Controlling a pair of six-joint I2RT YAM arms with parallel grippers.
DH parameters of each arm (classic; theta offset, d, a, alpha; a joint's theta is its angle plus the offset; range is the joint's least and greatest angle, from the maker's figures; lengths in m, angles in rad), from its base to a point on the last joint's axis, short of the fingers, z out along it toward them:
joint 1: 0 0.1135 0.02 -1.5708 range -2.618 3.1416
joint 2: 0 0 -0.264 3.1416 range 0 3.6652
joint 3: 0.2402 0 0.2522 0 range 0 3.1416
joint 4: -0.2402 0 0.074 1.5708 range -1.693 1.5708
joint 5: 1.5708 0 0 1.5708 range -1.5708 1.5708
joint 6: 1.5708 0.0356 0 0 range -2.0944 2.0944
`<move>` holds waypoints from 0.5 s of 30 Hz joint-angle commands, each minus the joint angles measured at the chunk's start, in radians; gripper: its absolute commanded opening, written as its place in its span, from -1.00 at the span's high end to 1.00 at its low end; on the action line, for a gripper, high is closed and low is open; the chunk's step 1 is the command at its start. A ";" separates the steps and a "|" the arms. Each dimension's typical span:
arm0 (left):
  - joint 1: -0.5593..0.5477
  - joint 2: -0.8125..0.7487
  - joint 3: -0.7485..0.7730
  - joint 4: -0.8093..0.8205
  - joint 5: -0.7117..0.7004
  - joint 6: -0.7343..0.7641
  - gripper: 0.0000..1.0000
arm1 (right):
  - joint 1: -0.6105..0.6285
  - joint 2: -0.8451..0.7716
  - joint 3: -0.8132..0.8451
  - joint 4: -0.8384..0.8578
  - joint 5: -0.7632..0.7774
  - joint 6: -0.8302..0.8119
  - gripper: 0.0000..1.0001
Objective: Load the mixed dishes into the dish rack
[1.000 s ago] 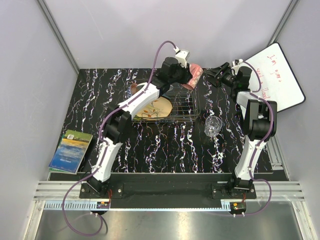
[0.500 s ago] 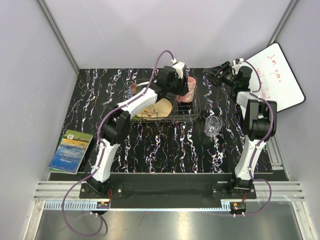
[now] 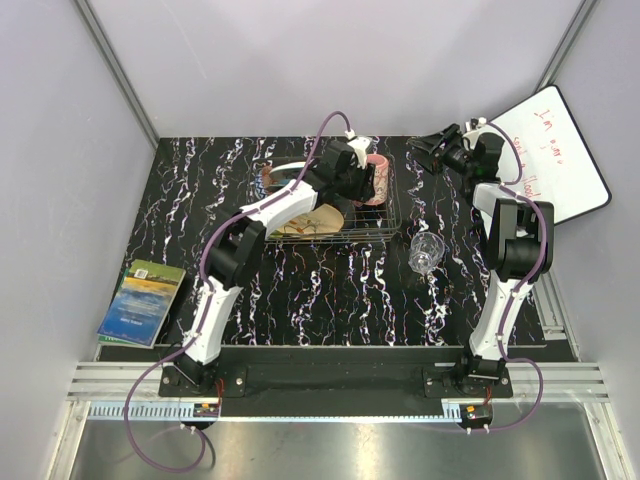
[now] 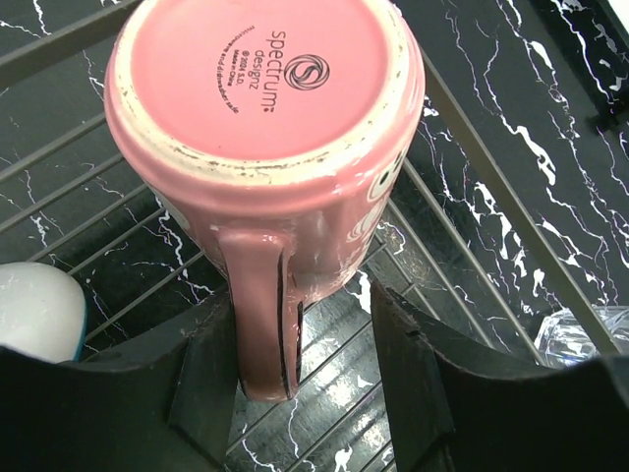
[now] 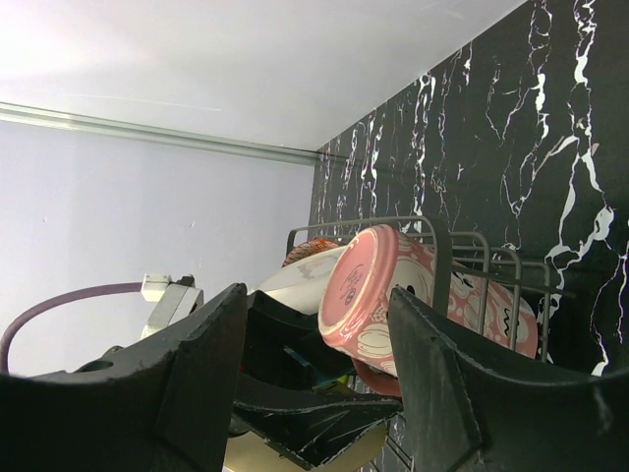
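The pink mug (image 3: 378,181) stands upside down in the right end of the dish rack (image 3: 345,228), base up in the left wrist view (image 4: 260,88). My left gripper (image 3: 361,177) (image 4: 303,329) is open around the mug's handle (image 4: 257,324); the handle lies against one finger (image 4: 201,383), with a gap to the other. A peach floral plate (image 3: 308,216) lies in the rack, and a red patterned bowl (image 3: 270,178) is at its far left. The clear glass (image 3: 427,251) stands on the table right of the rack. My right gripper (image 3: 427,146) (image 5: 314,300) is open and empty, raised behind the rack's right end.
A blue-green book (image 3: 143,300) lies at the table's left front. A white board with red writing (image 3: 555,150) leans at the far right. A pale dish edge (image 4: 34,310) shows beside the mug. The rack's wire rim (image 5: 437,256) stands before the mug (image 5: 373,285).
My left arm came down and toward the front, bringing the pink mug from above the rack's far right corner into the rack. The right arm barely moved.
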 commanded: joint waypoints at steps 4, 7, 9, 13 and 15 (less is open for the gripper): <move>0.009 -0.078 -0.003 -0.030 0.048 0.010 -0.17 | 0.018 -0.018 0.031 -0.008 -0.008 -0.028 -0.39; 0.007 -0.124 -0.018 -0.059 0.053 0.001 -0.35 | 0.026 -0.023 0.034 -0.018 -0.008 -0.039 -0.45; 0.007 -0.155 -0.034 -0.083 0.059 -0.005 -0.57 | 0.029 -0.029 0.039 -0.054 -0.003 -0.070 -0.47; 0.004 -0.201 -0.071 -0.104 0.057 -0.010 -0.88 | 0.032 -0.044 0.033 -0.103 0.012 -0.122 -0.53; 0.000 -0.224 -0.083 -0.120 0.053 -0.005 -0.92 | 0.033 -0.058 0.034 -0.132 0.020 -0.151 -0.54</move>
